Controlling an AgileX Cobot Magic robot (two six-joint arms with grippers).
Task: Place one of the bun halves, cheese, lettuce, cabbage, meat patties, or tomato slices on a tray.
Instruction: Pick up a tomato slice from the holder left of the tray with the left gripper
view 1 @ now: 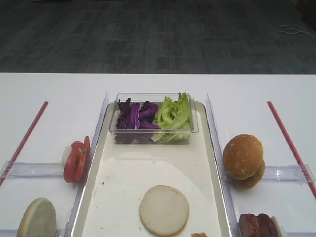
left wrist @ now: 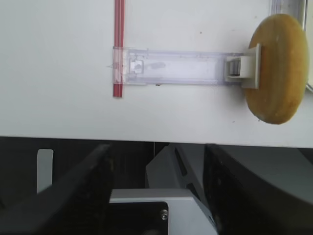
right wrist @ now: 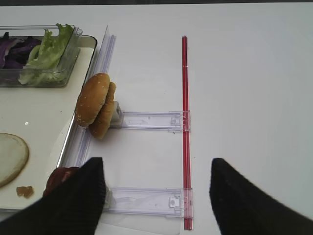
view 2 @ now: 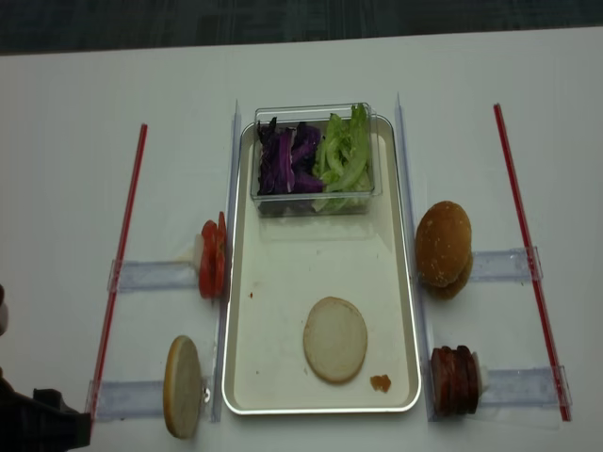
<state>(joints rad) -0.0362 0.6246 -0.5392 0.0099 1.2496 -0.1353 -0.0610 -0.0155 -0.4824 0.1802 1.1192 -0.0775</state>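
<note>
Tray (view 2: 247, 358): you are viewing one, lying at table centre, long axis running 12 to 6 o'clock.
Bun halves: one flat half (view 2: 334, 339) is lying cut face up on the tray toward 6 o'clock; two sesame halves (view 2: 444, 247) are standing on edge off the tray at 3 o'clock; one pale half (view 2: 182, 386) is standing on edge at 8 o'clock.
Tomato slices (view 2: 212, 259): a small upright stack is standing at 9 o'clock; you cannot count it.
Meat patties (view 2: 454, 380): a stack is standing at 4 o'clock.
Lettuce (view 2: 344, 158), cabbage (view 2: 285, 160): both are sharing one clear box (view 2: 312, 201) at 12 o'clock.
Right gripper (right wrist: 155, 196): jaws are standing wide, holding nothing, hovering well away from the patties.
Left gripper (left wrist: 156, 186): jaws are standing wide, holding nothing, hanging off the table edge.
</note>
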